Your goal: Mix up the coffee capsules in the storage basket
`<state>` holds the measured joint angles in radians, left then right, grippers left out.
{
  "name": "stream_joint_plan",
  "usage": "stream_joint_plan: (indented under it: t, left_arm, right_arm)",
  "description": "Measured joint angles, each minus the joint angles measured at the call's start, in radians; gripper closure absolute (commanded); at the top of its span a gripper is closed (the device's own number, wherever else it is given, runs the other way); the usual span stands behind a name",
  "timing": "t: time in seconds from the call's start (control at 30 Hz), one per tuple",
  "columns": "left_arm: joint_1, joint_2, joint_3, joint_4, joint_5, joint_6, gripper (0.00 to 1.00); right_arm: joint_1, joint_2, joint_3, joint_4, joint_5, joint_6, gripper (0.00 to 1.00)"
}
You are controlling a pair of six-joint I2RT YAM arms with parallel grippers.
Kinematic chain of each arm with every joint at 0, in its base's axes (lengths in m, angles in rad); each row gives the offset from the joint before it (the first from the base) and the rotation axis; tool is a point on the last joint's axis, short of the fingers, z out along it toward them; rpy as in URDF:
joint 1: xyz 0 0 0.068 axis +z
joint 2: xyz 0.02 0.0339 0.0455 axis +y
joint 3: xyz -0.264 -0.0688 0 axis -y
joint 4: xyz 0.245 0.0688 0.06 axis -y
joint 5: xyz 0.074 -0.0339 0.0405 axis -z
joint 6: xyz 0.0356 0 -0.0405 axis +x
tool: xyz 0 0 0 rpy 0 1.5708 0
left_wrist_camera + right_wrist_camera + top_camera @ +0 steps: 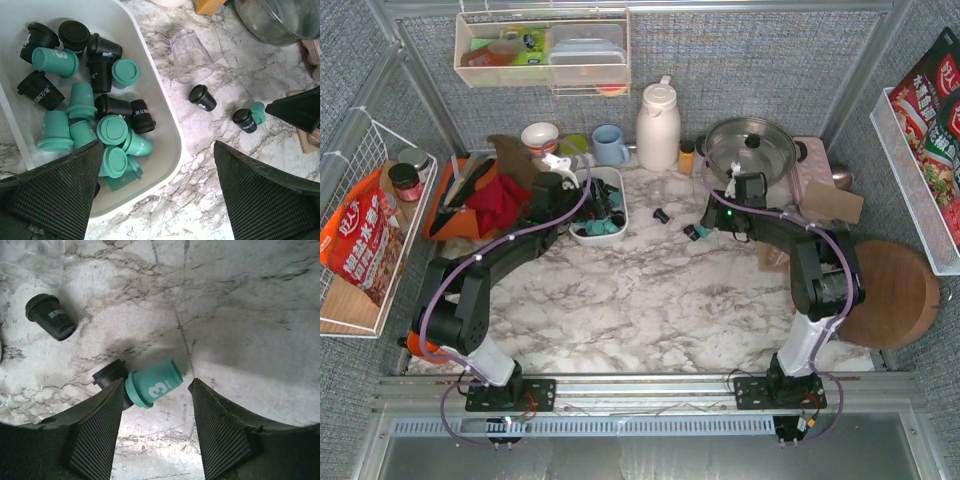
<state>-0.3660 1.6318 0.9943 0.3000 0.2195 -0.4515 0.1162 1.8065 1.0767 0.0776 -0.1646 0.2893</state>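
Note:
The white storage basket [613, 182] stands at the back left of the marble table and holds several teal and black coffee capsules [107, 131]. My left gripper [157, 192] is open and empty, its left finger over the basket's near corner [172, 150], its right finger over bare table; it also shows in the top view [578, 205]. Three capsules lie loose on the table: a black one [50, 317], a teal one marked "3" [154, 382] and a black one [109, 376] touching it. My right gripper [156, 407] is open, low over the teal capsule, which lies between its fingertips.
A clear glass [192, 55] lies on its side next to the basket. At the back stand a white thermos [658, 125], a blue mug [610, 145], an orange jar [687, 157] with a black cap and a lidded steel pot [752, 148]. A round wooden board [892, 292] lies at right, a red cloth [500, 205] at left.

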Motion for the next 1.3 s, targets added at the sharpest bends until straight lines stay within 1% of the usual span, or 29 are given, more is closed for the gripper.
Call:
stream_joint_plan:
  t: [0.17,0.33,0.5,0.67,0.77,1.0,1.1,1.3]
  left_arm:
    - [-0.006,0.000,0.000,-0.013,0.001,-0.001,0.01]
    - [-0.011,0.012,0.004,-0.013,0.015,-0.005,0.01]
    - [-0.018,0.027,0.011,-0.013,0.021,-0.020,0.01]
    - [-0.020,0.037,0.013,-0.013,0.035,-0.025,0.01]
    - [-0.021,0.039,0.013,-0.013,0.042,-0.027,0.01]
    - [-0.024,0.051,0.013,-0.010,0.047,-0.032,0.01]
    - [-0.025,0.053,0.013,-0.010,0.053,-0.039,0.01]
    - [-0.026,0.053,0.012,-0.009,0.061,-0.046,0.01]
  right_arm:
    - [-0.003,0.034,0.014,-0.015,-0.059,0.010,0.36]
    - [0.002,0.055,0.025,-0.032,-0.076,0.010,0.36]
    - [0.024,0.062,0.047,-0.056,-0.036,0.013,0.35]
    - [0.045,0.070,0.067,-0.091,0.021,0.008,0.26]
    - [0.045,0.086,0.090,-0.105,0.048,0.005,0.24]
    - [0.048,0.116,0.144,-0.147,0.063,-0.004,0.25]
    - [0.052,0.139,0.172,-0.158,0.070,-0.010,0.27]
    - [0.069,0.137,0.166,-0.203,0.111,-0.013,0.32]
